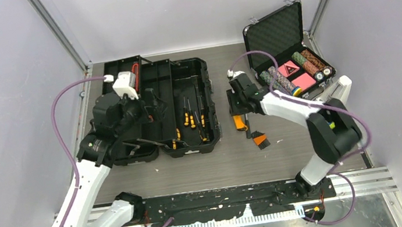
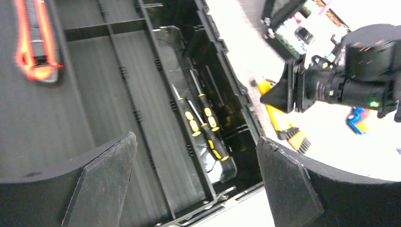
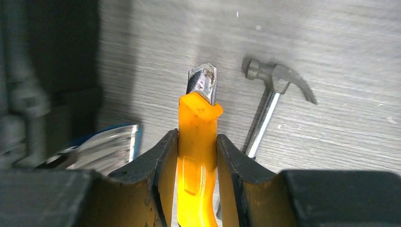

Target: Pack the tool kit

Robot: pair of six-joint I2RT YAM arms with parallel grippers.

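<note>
Right arm reaches forward, wrist tipped down at table. Right gripper [image 3: 197,139] jaws narrowed, pinching one orange utility knife [image 3: 198,113] by handle; blade tip pokes out past fingertips. One hammer [image 3: 276,78] lies just right of jaws.

Left arm bent over open toolbox [image 1: 161,89]. Left gripper [image 2: 196,139] jaws spread wide, holding nothing. Ahead between them are yellow-black screwdrivers [image 2: 191,120], about five, count unsure. One red knife [image 2: 33,52] lies far left of jaws.

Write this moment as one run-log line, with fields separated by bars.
left fingers: open, above toolbox | right fingers: shut on orange knife | hammer: on table beside knife | screwdrivers: in toolbox
</note>
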